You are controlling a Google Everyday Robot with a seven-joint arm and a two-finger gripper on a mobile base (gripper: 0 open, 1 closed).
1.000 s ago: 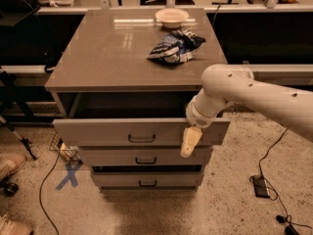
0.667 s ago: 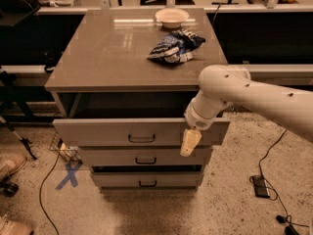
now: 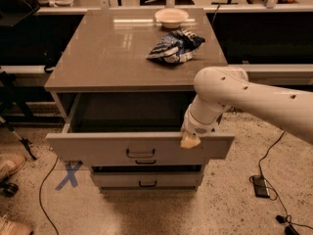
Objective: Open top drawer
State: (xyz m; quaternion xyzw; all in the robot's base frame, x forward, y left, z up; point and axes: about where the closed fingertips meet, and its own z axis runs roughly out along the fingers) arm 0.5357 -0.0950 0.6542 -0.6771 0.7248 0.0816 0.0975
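Note:
The top drawer [image 3: 98, 148] of the grey-beige cabinet stands pulled well out, its dark inside showing under the cabinet top. Its flat front carries a small black bar handle [image 3: 141, 153]. My gripper [image 3: 190, 140], at the end of the white arm that comes in from the right, sits on the top edge of the drawer front, right of the handle. Its beige tip hangs over the front face. The two narrower drawers [image 3: 146, 180] below are nearly closed.
A crumpled blue-and-white bag [image 3: 175, 46] and a white bowl [image 3: 171, 16] lie on the cabinet top. A blue tape X [image 3: 68, 174] marks the floor at the left. Cables and a black power adapter [image 3: 260, 186] lie at the right. A shoe [image 3: 10, 164] is at the left edge.
The top drawer has slid further out toward the camera. My gripper has moved with it, staying on the drawer front's top edge.

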